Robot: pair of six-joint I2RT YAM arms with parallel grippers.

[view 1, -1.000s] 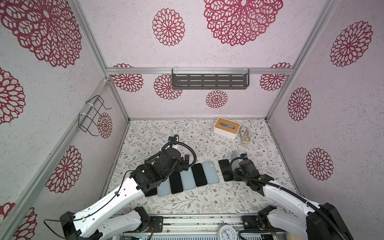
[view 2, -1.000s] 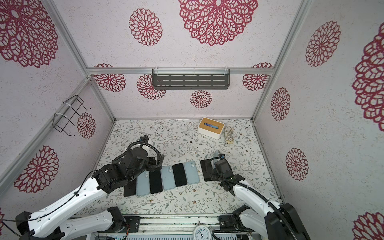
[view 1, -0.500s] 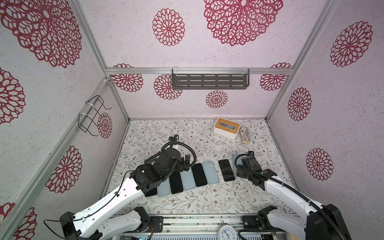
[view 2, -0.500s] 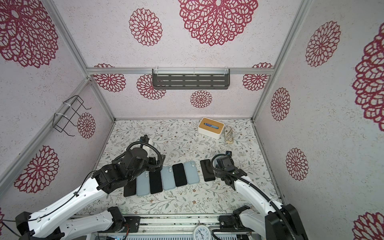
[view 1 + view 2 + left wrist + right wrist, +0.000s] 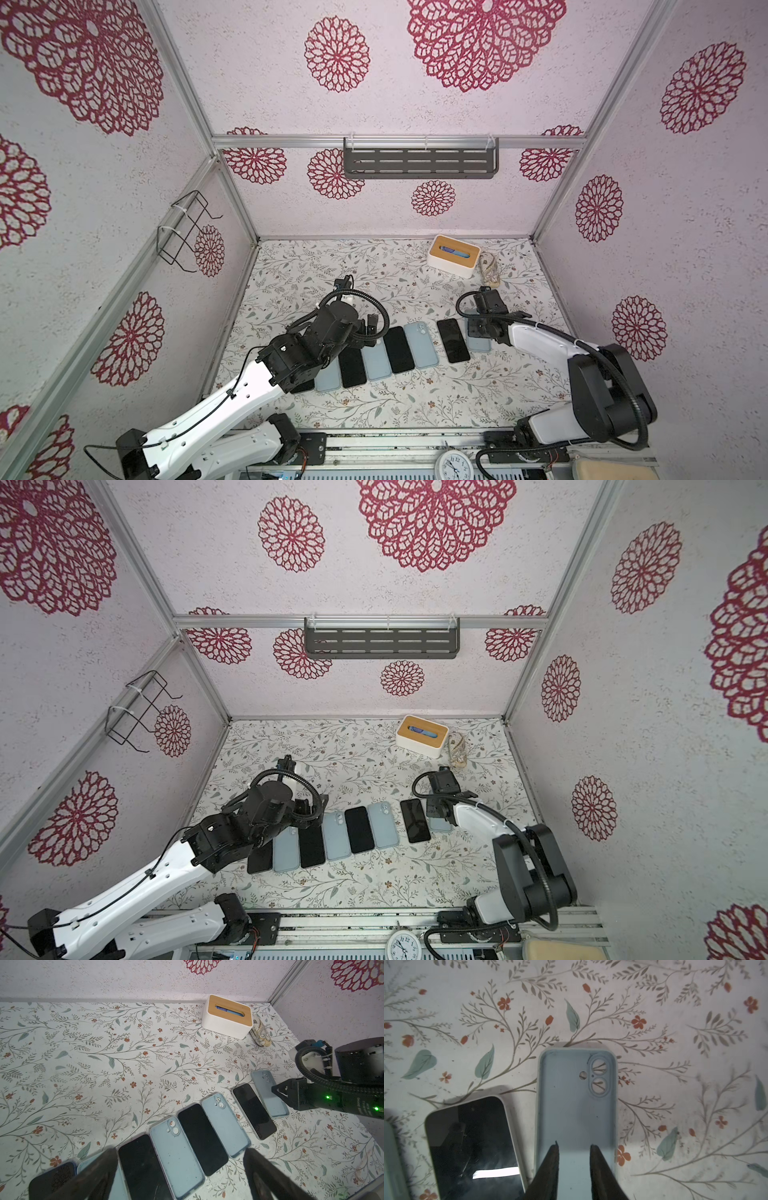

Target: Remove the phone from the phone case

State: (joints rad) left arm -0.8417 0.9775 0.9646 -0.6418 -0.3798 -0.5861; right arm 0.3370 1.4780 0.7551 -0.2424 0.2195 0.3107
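The black, glass-fronted phone (image 5: 473, 1142) lay screen-up on the floral-patterned desk (image 5: 332, 266), right of centre and low in both top views (image 5: 453, 340) (image 5: 415, 820), wholly outside its case. Just beside it on the right, with a thin strip of desk between them, the pale blue soft phone case (image 5: 575, 1105) rested flat and empty, hollow side up. The leaf pattern showed through its camera holes.

That was the change we noted. A second earlier the right hand (image 5: 574, 1145) had held this case raised and tilted close to the phone. Half a second earlier the case was already down flat and the hand had drawn back toward the upper right. At this moment the hand was over the near half of the case again, its two dark fingers (image 5: 550, 1167) brought in to a narrow gap with nothing between them. We could not tell whether the tips pressed on the case floor or only hovered above it.

We judged the separation done for this pair. What remained looked like tidying, perhaps nudging the case straight, and a careless push could slide it against the phone.

Further left the row of other pale blue cases and black phones (image 5: 201, 1138) ran down toward the lower left of the top views. Above its left end the left hand (image 5: 179, 1150) hung spread wide and empty, unmoved across the second.
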